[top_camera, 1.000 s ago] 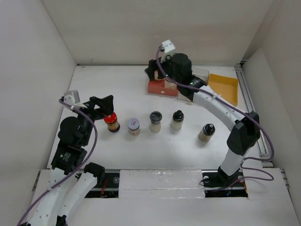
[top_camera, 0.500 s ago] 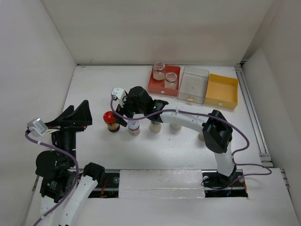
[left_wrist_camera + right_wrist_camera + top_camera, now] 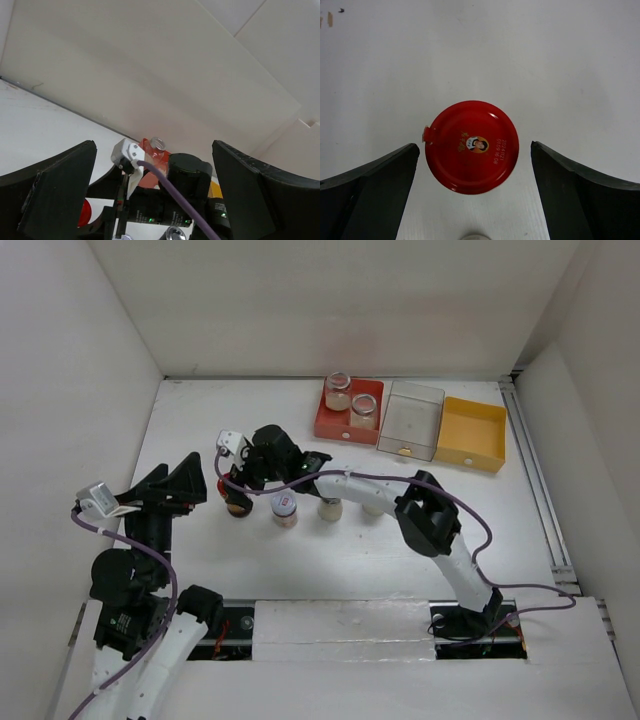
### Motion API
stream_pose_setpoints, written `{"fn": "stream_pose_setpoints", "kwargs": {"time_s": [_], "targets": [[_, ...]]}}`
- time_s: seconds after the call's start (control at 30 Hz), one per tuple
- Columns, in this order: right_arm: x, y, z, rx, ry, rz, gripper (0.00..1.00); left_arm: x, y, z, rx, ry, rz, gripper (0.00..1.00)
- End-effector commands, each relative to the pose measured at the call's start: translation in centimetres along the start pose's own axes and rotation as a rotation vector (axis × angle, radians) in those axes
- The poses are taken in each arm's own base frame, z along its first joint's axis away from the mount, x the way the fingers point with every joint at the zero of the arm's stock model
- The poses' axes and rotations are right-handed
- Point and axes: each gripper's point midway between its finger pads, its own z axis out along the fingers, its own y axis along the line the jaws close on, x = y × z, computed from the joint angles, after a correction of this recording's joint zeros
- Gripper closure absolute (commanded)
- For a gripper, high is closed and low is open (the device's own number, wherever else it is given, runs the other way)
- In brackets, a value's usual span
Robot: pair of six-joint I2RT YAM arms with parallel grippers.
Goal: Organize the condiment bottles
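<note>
A dark jar with a red cap (image 3: pixel 471 146) stands upright on the table, at the left end of a row. My right gripper (image 3: pixel 474 146) reaches to it at a slant from the right, open, one finger on each side, not touching. In the top view the right gripper (image 3: pixel 240 482) covers most of this jar (image 3: pixel 236 506). A white-lidded jar (image 3: pixel 285 508) stands beside it. Two more bottles (image 3: pixel 328 508) are partly hidden under the right arm. Two clear glass jars (image 3: pixel 338 390) stand in the red tray (image 3: pixel 374 390). My left gripper (image 3: pixel 172 483) is open, empty and raised to the left of the row.
A clear tray (image 3: pixel 410 418) and a yellow tray (image 3: pixel 472 430) sit to the right of the red one at the back. White walls close in the table on three sides. In the left wrist view the right arm's wrist (image 3: pixel 187 175) fills the space between my fingers.
My right arm swung from the red tray to the row and now sits at the red-capped jar. My left gripper has drawn back from that jar and lifted.
</note>
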Motion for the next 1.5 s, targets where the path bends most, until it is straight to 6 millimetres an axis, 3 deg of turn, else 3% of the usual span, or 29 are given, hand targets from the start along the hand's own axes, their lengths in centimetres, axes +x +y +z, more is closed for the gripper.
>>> {"fn": "stream_pose_setpoints", "kwargs": {"time_s": [0.0,0.1,0.17,0.27,0.3,0.43,0.47,0.53,0.57,0.67,0.7,0.73,0.77,0.8,0.83,0.87,0.97,1.0,1.07,1.1,1.17,1.23,1.3,1.33,1.43,1.47], "targets": [[-2.0,1.7,0.7,-0.082,-0.049,-0.027,0.01,-0.7,-0.7,0.3,0.031,-0.033,-0.006,0.02],[-1.9,2.4,1.0,-0.121,-0.061,-0.019,0.01,-0.9,-0.8,0.3,0.035,-0.040,0.000,0.02],[-2.7,2.0,1.2,-0.102,-0.099,-0.023,0.01,-0.9,-0.8,0.3,0.035,-0.040,0.000,0.02],[-2.2,1.1,2.1,-0.054,-0.116,-0.008,0.05,-0.7,-0.7,0.2,0.036,-0.040,0.000,0.02],[-2.3,1.1,2.2,-0.053,-0.128,0.003,0.17,-0.7,-0.7,0.2,0.035,-0.040,0.000,0.02],[-4.6,0.8,1.9,-0.031,-0.244,0.028,0.39,-0.6,-0.8,0.2,0.043,-0.035,0.000,0.02],[-7.1,0.9,0.9,-0.028,-0.315,0.029,0.41,-0.6,-0.8,0.2,0.043,-0.035,0.000,0.02],[-9.8,0.5,-0.8,-0.025,-0.381,0.015,0.42,-0.6,-0.8,0.2,0.043,-0.035,0.000,0.02],[-12.5,0.7,-2.6,-0.020,-0.435,-0.007,0.42,-0.2,-0.6,0.4,0.035,-0.021,0.007,0.02],[-15.9,-2.4,-6.9,0.045,-0.526,-0.027,0.44,-0.1,-0.8,0.4,0.043,-0.016,0.007,0.02],[-19.0,-2.8,-10.3,0.064,-0.606,-0.033,0.44,-0.1,-0.8,0.4,0.043,-0.016,0.007,0.02],[-19.9,-3.6,-12.1,0.084,-0.637,-0.034,0.44,-0.1,-0.8,0.4,0.043,-0.016,0.007,0.02],[-19.9,-5.9,-14.0,0.130,-0.650,-0.023,0.44,-0.1,-0.8,0.4,0.043,-0.016,0.007,0.02],[-21.5,-6.7,-16.9,0.155,-0.693,-0.021,0.44,-0.1,-0.8,0.4,0.043,-0.016,0.007,0.02],[-21.5,-7.7,-18.2,0.173,-0.701,-0.016,0.44,0.2,-0.9,0.4,0.054,-0.009,0.007,0.02],[-21.1,-10.6,-20.5,0.235,-0.705,-0.008,0.44,0.4,-1.2,0.3,0.072,0.001,0.007,0.02],[-19.7,-14.5,-24.8,0.355,-0.714,0.040,0.45,1.0,-1.5,0.8,0.086,0.022,0.021,0.02],[-18.4,-16.9,-27.1,0.416,-0.707,0.059,0.45,1.0,-1.5,0.8,0.086,0.022,0.021,0.02],[-16.6,-19.7,-29.1,0.500,-0.692,0.081,0.46,1.1,-1.7,0.7,0.098,0.029,0.021,0.02],[-15.7,-22.2,-31.6,0.585,-0.689,0.095,0.46,1.1,-1.7,0.7,0.098,0.029,0.021,0.02],[-13.7,-24.7,-33.4,0.666,-0.658,0.132,0.46,1.3,-1.6,0.9,0.093,0.037,0.024,0.02],[-11.6,-27.6,-36.5,0.776,-0.642,0.161,0.47,1.4,-1.8,0.8,0.101,0.041,0.024,0.02],[-9.5,-29.5,-37.5,0.818,-0.612,0.187,0.47,1.6,-2.0,1.0,0.109,0.046,0.024,0.02],[-8.7,-30.8,-39.3,0.874,-0.612,0.195,0.47,1.6,-2.0,1.0,0.109,0.046,0.024,0.02],[-5.2,-33.3,-40.6,0.945,-0.553,0.235,0.47,1.8,-1.9,1.2,0.105,0.053,0.027,0.02],[-4.9,-33.8,-40.9,0.957,-0.542,0.229,0.47,1.8,-1.9,1.2,0.105,0.053,0.027,0.02]]}}
